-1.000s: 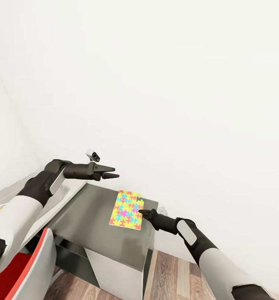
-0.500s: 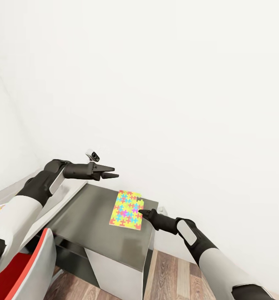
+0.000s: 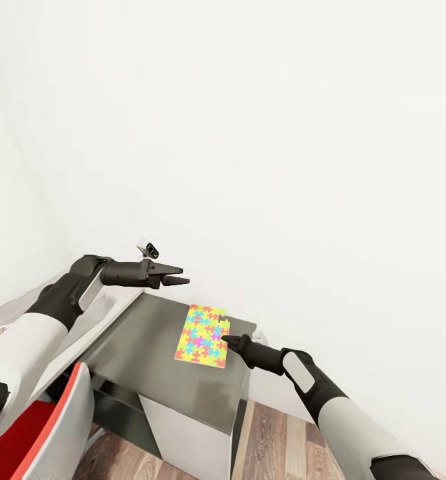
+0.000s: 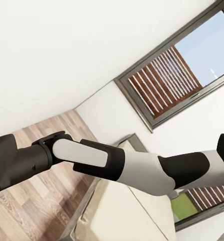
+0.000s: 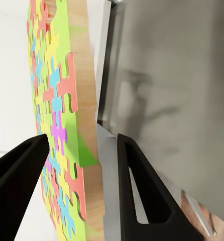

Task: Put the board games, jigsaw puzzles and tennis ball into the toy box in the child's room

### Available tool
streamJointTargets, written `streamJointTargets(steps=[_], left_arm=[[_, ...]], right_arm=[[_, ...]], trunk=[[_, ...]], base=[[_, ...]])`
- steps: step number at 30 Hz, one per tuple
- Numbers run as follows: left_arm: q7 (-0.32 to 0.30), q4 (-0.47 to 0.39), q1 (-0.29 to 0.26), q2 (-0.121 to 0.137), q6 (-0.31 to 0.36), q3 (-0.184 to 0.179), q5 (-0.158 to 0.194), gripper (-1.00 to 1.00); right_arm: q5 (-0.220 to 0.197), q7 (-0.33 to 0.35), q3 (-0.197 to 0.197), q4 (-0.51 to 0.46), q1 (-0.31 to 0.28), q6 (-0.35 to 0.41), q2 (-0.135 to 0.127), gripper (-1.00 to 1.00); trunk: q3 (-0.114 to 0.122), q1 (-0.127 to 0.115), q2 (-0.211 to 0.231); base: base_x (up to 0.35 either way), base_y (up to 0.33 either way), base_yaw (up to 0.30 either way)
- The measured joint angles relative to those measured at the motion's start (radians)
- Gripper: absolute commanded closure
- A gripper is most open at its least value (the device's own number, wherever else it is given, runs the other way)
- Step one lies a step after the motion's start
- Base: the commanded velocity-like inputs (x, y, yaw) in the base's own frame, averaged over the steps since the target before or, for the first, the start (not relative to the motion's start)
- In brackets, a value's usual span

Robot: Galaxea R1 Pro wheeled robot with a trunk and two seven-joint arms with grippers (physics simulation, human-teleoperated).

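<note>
A colourful jigsaw puzzle hangs tilted over the far right part of a grey cabinet top. My right gripper is shut on the puzzle's right edge. In the right wrist view the puzzle stands edge-on between the two black fingers, clear of the grey surface behind it. My left gripper is held up over the cabinet's far left corner, open and holding nothing. The toy box, board games and tennis ball are out of view.
A white desk top adjoins the cabinet on the left. A red and white chair stands at the lower left. A plain white wall rises close behind, and wooden floor lies to the right of the cabinet.
The whole picture has shifted a little, so the cabinet and chair sit slightly differently. Both arms and the held puzzle keep their places.
</note>
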Motion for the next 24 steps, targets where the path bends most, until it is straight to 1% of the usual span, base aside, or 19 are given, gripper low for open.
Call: streamJointTargets(steps=[9, 15, 24], left_arm=[[0.000, 0.000, 0.000, 0.000, 0.001, 0.000, 0.000, -1.00], [0.000, 0.000, 0.000, 0.000, 0.001, 0.000, 0.000, -1.00], [0.000, 0.000, 0.000, 0.000, 0.001, 0.000, 0.000, -1.00]], right_arm=[[0.000, 0.000, 0.000, 0.000, 0.000, -0.001, 0.000, 1.00], [0.000, 0.000, 0.000, 0.000, 0.000, -0.001, 0.000, 1.00], [0.001, 0.000, 0.000, 0.000, 0.000, -0.001, 0.000, 1.00]], trunk=[[0.000, 0.000, 0.000], [0.000, 0.000, 0.000], [0.001, 0.000, 0.000]], base=[[-0.001, 0.000, 0.085], [-0.142, 0.000, 0.086], [-0.021, 0.000, 0.088]])
